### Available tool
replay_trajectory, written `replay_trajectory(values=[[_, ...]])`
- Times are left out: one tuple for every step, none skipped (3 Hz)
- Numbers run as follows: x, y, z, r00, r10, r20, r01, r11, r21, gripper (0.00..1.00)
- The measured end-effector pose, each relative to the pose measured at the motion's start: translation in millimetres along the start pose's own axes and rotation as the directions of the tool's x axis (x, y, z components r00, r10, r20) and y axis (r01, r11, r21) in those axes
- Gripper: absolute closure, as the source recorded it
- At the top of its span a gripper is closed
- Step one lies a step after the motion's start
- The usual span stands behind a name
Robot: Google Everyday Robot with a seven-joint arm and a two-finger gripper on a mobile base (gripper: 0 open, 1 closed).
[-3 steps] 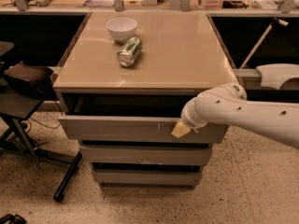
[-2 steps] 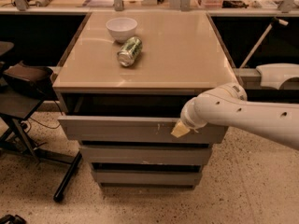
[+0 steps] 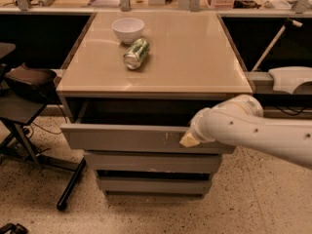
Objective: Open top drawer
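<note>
1. Claw (image 3: 189, 140): my claw rested against the front panel of the top drawer (image 3: 122, 137), right of the panel's centre. Only a cream-coloured tip showed past the white wrist. I could not tell whether the claw was open or closed.

2. Arm (image 3: 258, 130): my white arm ran from the claw off to the right and crossed the right end of the panel.

3. Top drawer: the wide grey panel extended to the left of the claw. It stood forward of the cabinet body, with a dark gap behind it, under the desk (image 3: 204, 57) edge. Small whitish scratches (image 3: 166, 136) sat just to the left of the claw.

4. Lower drawer fronts (image 3: 151, 162): two slimmer grey fronts lay directly below the claw, set further back than the top panel.

5. Desk: the beige top lay above and behind the claw.
   - A green can (image 3: 136, 53) lay on its side, up and to the left.
   - A white bowl (image 3: 128, 29) stood just beyond the can, upright, near it but apart.

6. Surroundings: a dark chair (image 3: 24, 99) stood far to the left of the claw, on the speckled floor (image 3: 253, 199).
</note>
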State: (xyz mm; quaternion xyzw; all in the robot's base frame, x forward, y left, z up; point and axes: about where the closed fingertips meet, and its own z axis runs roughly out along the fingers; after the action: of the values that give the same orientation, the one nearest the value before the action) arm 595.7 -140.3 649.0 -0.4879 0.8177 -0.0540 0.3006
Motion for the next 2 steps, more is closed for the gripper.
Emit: replay_trajectory(values=[[2.9, 5.6, -7.6, 1.0, 0.004, 0.007, -0.004, 0.9998, 0.017, 1.0], [8.9, 11.8, -14.0, 1.0, 0.015, 0.006, -0.015, 0.9995, 0.028, 1.0]])
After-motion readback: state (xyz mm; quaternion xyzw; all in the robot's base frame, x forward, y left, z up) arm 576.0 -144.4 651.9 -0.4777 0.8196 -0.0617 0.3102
